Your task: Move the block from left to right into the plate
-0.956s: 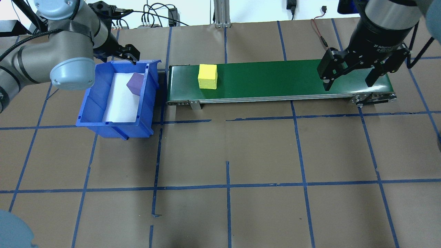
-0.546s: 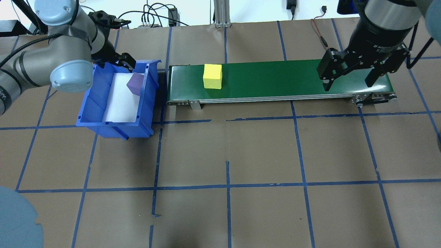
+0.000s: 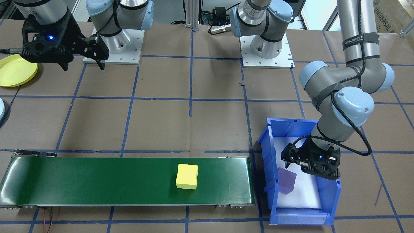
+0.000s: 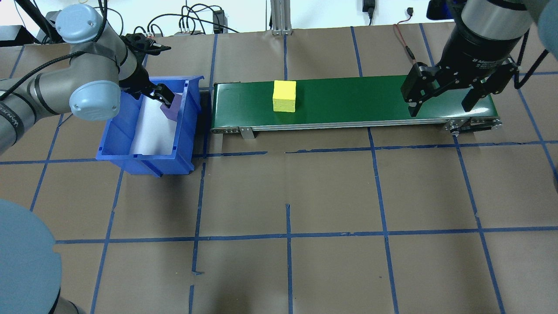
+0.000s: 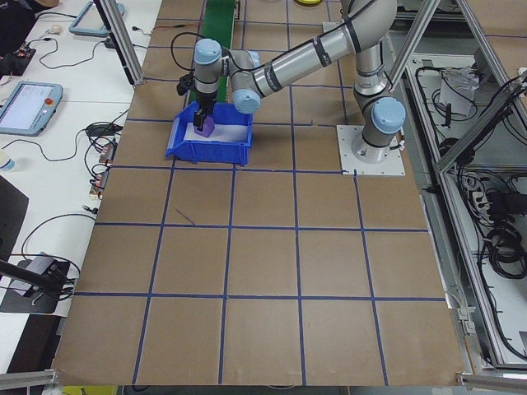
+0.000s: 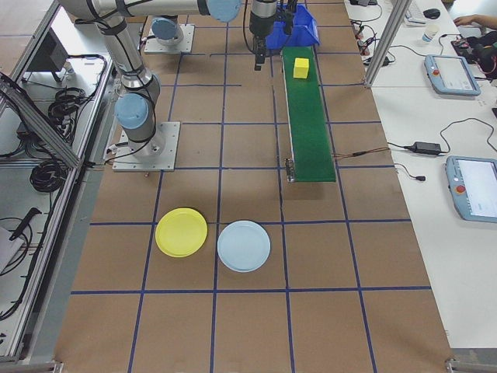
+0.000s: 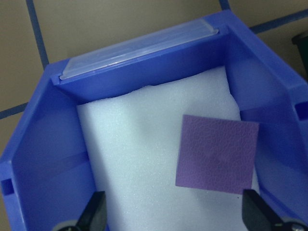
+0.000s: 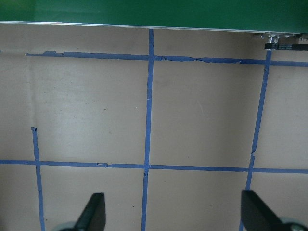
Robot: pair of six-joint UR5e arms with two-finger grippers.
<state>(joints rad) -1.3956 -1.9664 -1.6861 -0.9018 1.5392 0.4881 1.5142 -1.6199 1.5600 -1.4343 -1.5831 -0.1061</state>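
Conveyor belt (image 4: 348,102): a long green belt across the far side of the table; every place below is given relative to it.
Yellow block (image 4: 284,96): sits flat on the belt, nearer the end beside the bin than the other end, with no gripper touching it.
Blue bin (image 4: 124,131): stands just beyond the belt's end on the robot's left side, close to it, lined with white foam (image 7: 139,159).
Purple block (image 7: 216,154): lies on the foam inside the bin, by the wall that faces the belt.
Left gripper (image 7: 175,216): lowered into the bin, fingers spread wide and holding nothing; the wrist view shows one fingertip on each side, the purple block just ahead of them and nearer one finger.
Right gripper (image 4: 442,100): hangs over the open table, clear of the belt's near edge, fingers spread wide and empty; its wrist camera looks down on brown paper and blue tape lines with the belt's edge at the top.
Yellow plate (image 6: 181,232): on the table past the belt's end on the robot's right side, well apart from it.
Light blue plate (image 6: 244,245): just beside the yellow plate, also past that end of the belt.
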